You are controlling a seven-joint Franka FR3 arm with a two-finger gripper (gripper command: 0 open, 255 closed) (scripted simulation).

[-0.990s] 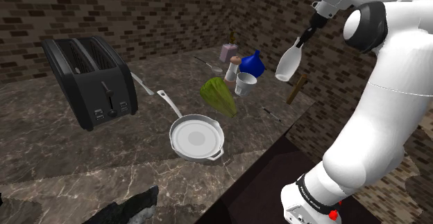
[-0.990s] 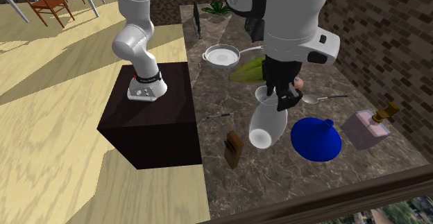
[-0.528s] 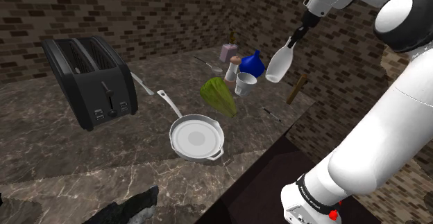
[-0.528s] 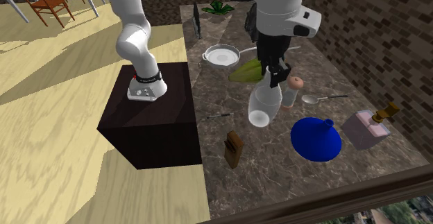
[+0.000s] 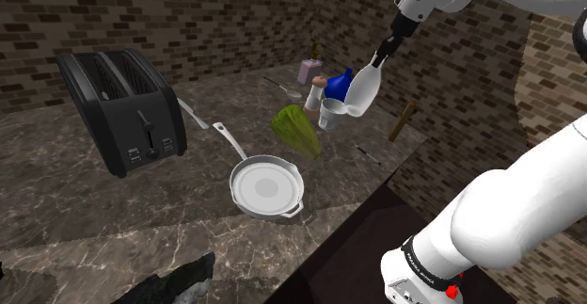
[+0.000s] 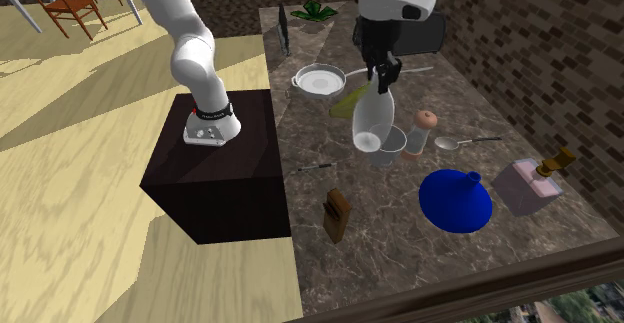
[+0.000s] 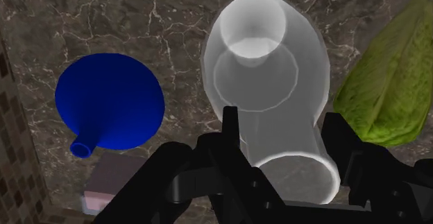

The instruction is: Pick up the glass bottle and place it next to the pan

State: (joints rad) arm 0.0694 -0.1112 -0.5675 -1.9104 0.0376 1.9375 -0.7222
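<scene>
The clear bottle (image 5: pixel 361 91) is held by its neck in the claw (image 5: pixel 384 54), closed tight on it, low by the cup (image 5: pixel 331 113), so carrying is judged in hand, and next it is to be brought left in the shoulder view and set beside the pan (image 5: pixel 266 187).

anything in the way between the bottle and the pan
The green leafy vegetable lies between the bottle, held aloft in the gripper, and the pan; a white cup stands close below. Carried low, it may knock either.
</scene>
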